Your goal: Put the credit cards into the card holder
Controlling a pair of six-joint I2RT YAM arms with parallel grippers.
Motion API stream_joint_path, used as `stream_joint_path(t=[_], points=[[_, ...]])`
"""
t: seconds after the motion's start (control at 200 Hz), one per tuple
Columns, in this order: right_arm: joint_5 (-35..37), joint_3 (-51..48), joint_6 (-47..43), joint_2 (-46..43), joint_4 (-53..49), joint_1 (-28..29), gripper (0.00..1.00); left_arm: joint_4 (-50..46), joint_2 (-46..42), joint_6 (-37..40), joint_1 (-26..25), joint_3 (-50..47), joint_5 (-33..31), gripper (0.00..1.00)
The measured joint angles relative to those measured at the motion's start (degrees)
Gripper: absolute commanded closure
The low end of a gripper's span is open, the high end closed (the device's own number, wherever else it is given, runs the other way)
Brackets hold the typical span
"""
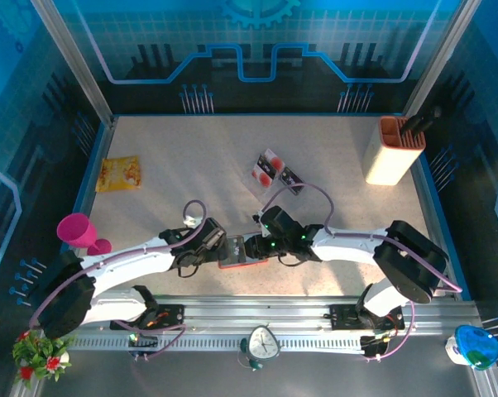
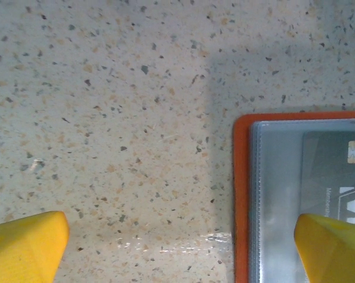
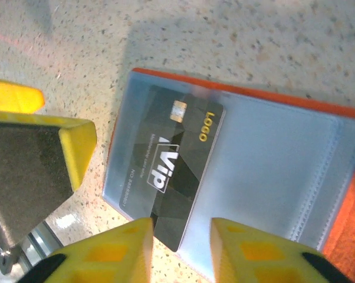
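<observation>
Surface: pale speckled stone-look worktop (image 1: pixel 191 157), enclosed by blue printed panels (image 1: pixel 257 50).
Bystanders: tall cream-and-orange container (image 1: pixel 394 150) in the far right corner; flat yellow packet (image 1: pixel 118 174) at the left; pink plastic cup (image 1: pixel 77 231) at the left edge.
Holder: orange-red folding card holder (image 1: pixel 242 263) with clear grey pockets, lying open and flat near the front edge, between the two claws; its long axis runs left to right.
Inserted card: black card (image 3: pixel 174 165) with gold chip and white lettering, mostly inside a pocket, chip end pointing away from the right claw, long axis in line with that claw.
Right claw (image 3: pixel 180 247): fingers a little apart, the card's near corner between them, not clamped.
Left claw (image 2: pixel 177 247): fingers spread wide, empty; one fingertip (image 2: pixel 331 247) over the holder's pocket.
Loose cards: two small flat cards (image 1: pixel 270 168), mid-worktop, well beyond both claws, lying diagonally.
</observation>
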Motion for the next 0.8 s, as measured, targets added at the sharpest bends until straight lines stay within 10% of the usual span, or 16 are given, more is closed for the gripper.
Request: stream_joint_path(t=[0.8], points=[[0.0,12.4,-8.5,13.1,-7.9,1.7,0.93,-2.6,5.1,0.2,1.7,-1.4,-2.6,0.01]])
